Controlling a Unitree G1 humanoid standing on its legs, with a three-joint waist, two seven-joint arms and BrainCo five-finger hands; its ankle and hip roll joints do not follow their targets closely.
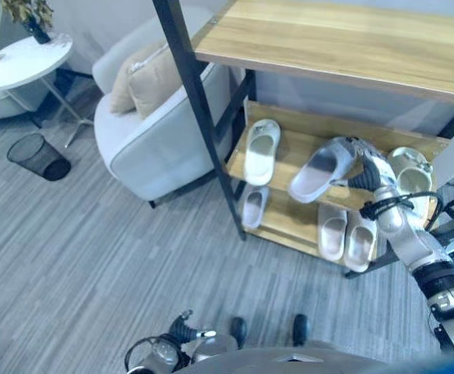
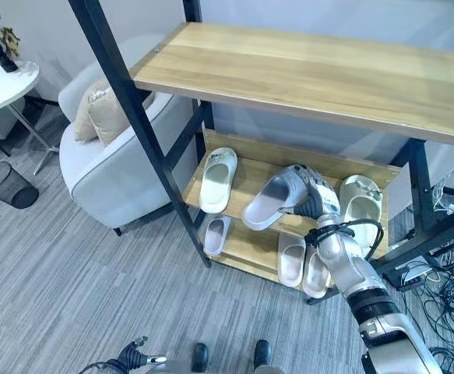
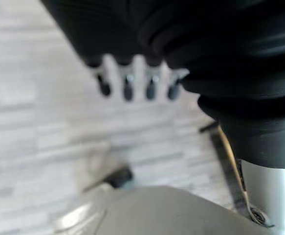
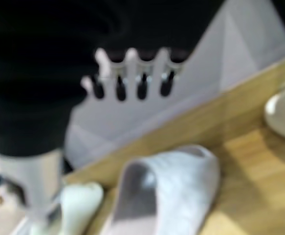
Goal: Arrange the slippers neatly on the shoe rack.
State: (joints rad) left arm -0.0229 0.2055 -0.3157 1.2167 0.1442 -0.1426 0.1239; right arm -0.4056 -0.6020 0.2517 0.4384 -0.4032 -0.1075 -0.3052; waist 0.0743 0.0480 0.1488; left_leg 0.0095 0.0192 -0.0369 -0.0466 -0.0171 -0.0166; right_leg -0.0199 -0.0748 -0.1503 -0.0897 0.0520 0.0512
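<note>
1. Three wooden shelves are carried by the black-framed shoe rack point(image 2: 304, 74), beside which a white armchair point(image 2: 110, 167) with beige cushions is seen.
2. On the middle shelf point(image 1: 289, 160), a white slipper point(image 1: 261, 150) is laid at the left and a pale green slipper point(image 1: 410, 178) at the right.
3. Between them, a grey slipper point(image 2: 273, 198) is laid on that shelf, its toe end at the right hand point(image 2: 314, 195); the fingers are seen spread open by it.
4. On the bottom shelf, a pair of slippers point(image 1: 345, 234) is set side by side, a single one point(image 1: 252, 206) to the left.
5. The left hand point(image 3: 137, 83) is hung low over the floor, fingers relaxed, nothing held.
</note>
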